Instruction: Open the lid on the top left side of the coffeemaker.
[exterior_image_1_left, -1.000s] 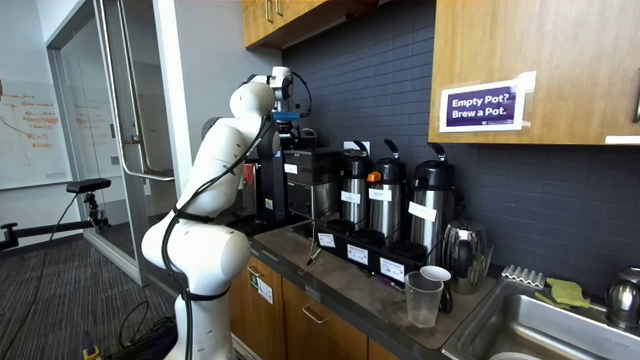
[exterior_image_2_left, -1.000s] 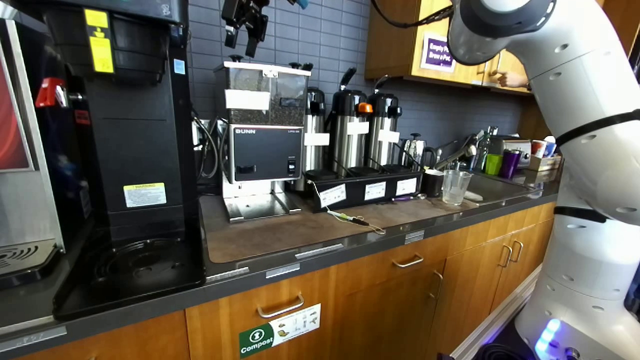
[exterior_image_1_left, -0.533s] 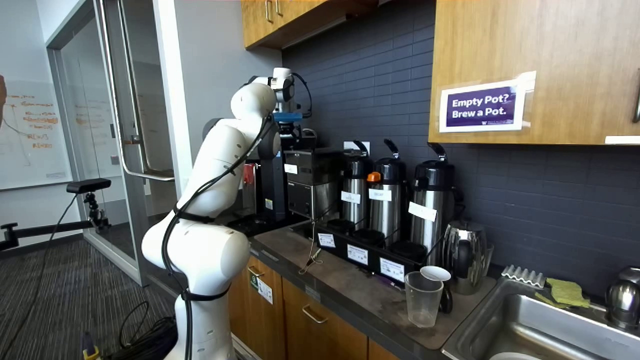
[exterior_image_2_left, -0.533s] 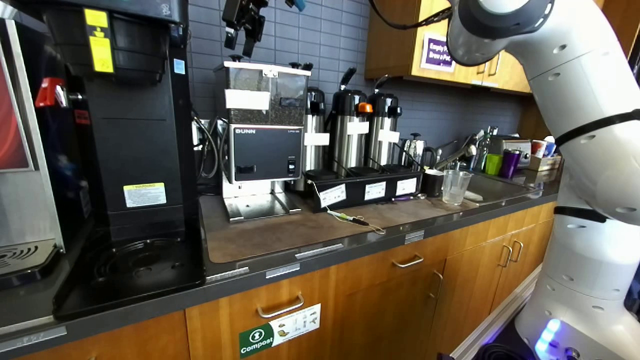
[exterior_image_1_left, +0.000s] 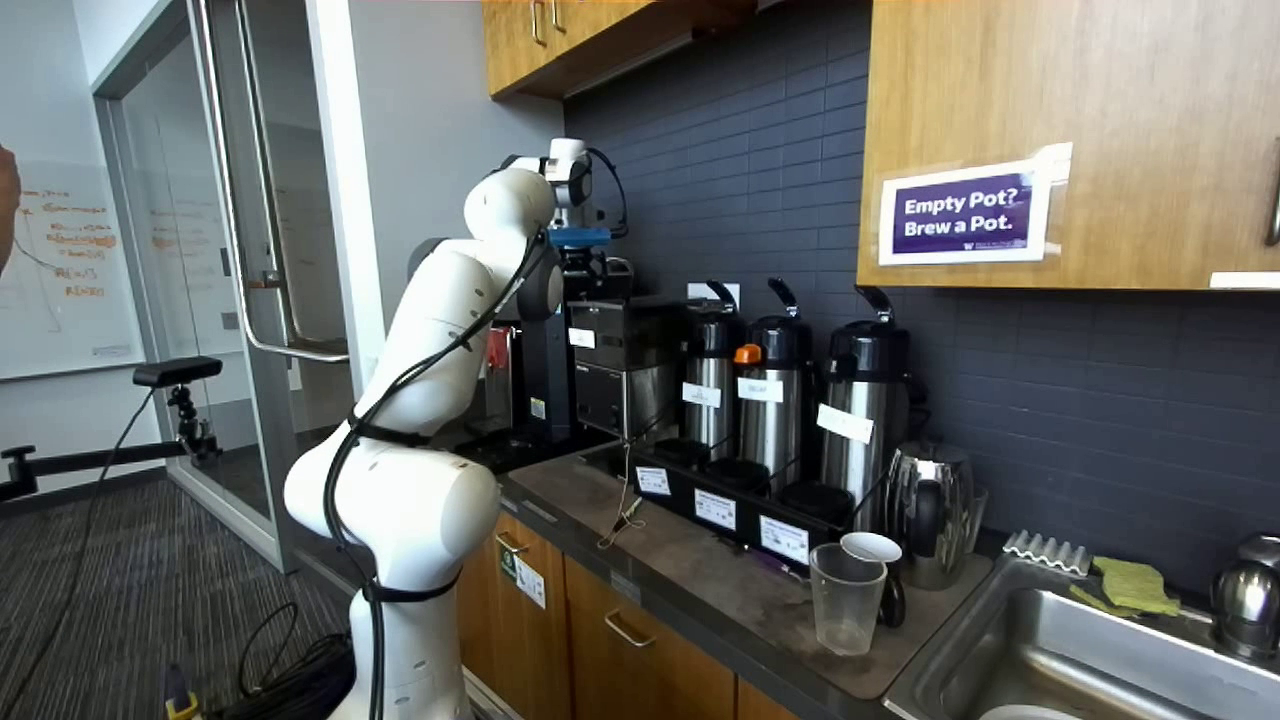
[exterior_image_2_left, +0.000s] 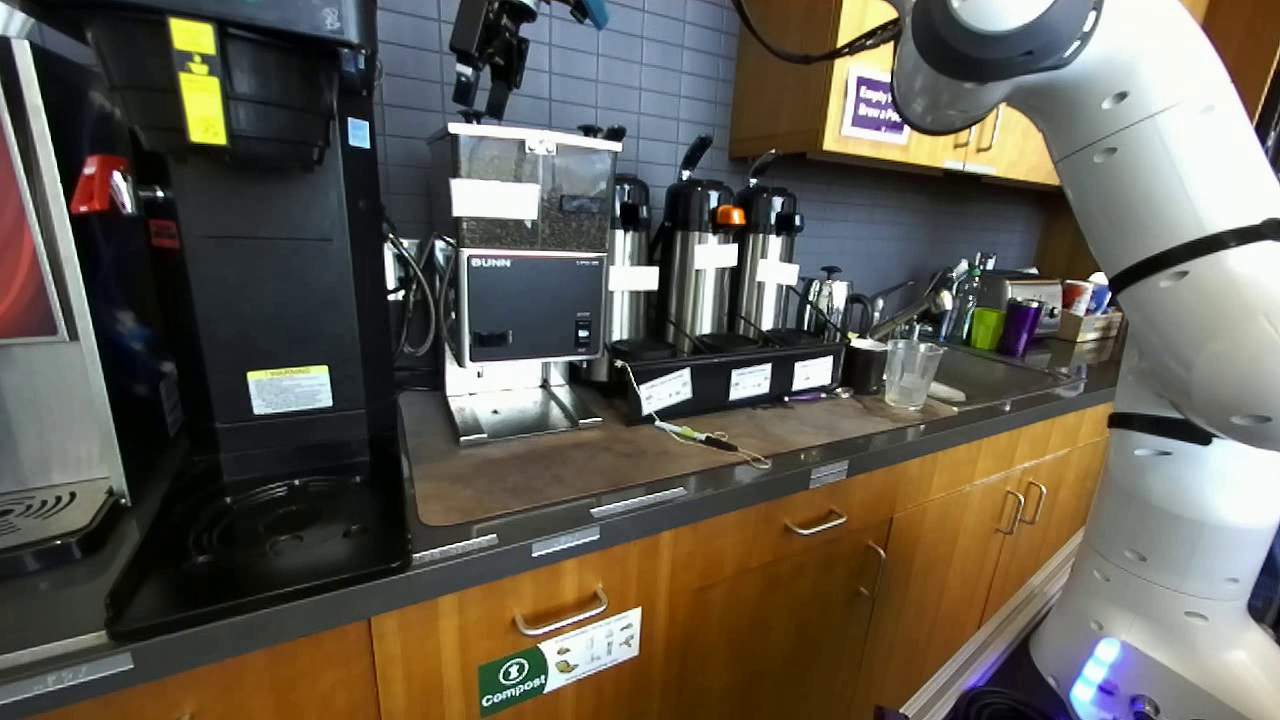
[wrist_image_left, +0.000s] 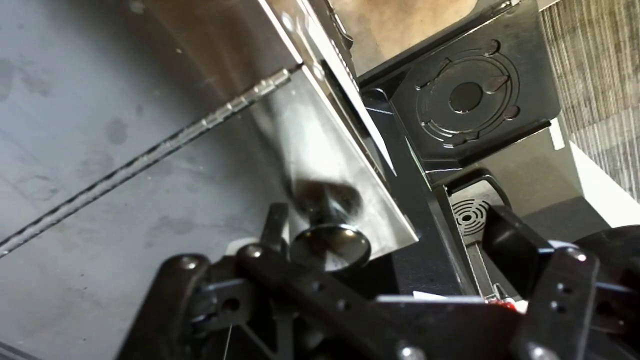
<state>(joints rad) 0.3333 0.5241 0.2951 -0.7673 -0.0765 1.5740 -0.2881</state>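
Note:
The coffeemaker is the boxy black-and-steel BUNN machine (exterior_image_2_left: 530, 310) with a clear bean hopper; it also shows in an exterior view (exterior_image_1_left: 600, 395). Its top-left lid (wrist_image_left: 200, 210) is a flat, hinged metal panel lying shut, with a round black knob (wrist_image_left: 330, 247); the knob also shows in an exterior view (exterior_image_2_left: 470, 116). My gripper (exterior_image_2_left: 481, 98) is over that knob, fingers pointing down, and shows in an exterior view (exterior_image_1_left: 583, 268). In the wrist view my gripper (wrist_image_left: 385, 212) is open and empty, the knob close to the left-hand finger. I cannot tell whether they touch.
A tall black brewer (exterior_image_2_left: 280, 290) with a black tray (exterior_image_2_left: 290, 570) stands left of the BUNN machine. Steel airpots (exterior_image_2_left: 697, 290) stand on a black rack (exterior_image_2_left: 735, 385) to its right. A second knob (exterior_image_2_left: 590, 130) rises from the hopper top. The tiled wall (exterior_image_2_left: 580, 70) is behind.
My gripper has come down slightly towards the left knob and shifted a little. The lid has not moved. A person's hand left the cabinet at the right; part of a person shows at the left edge.

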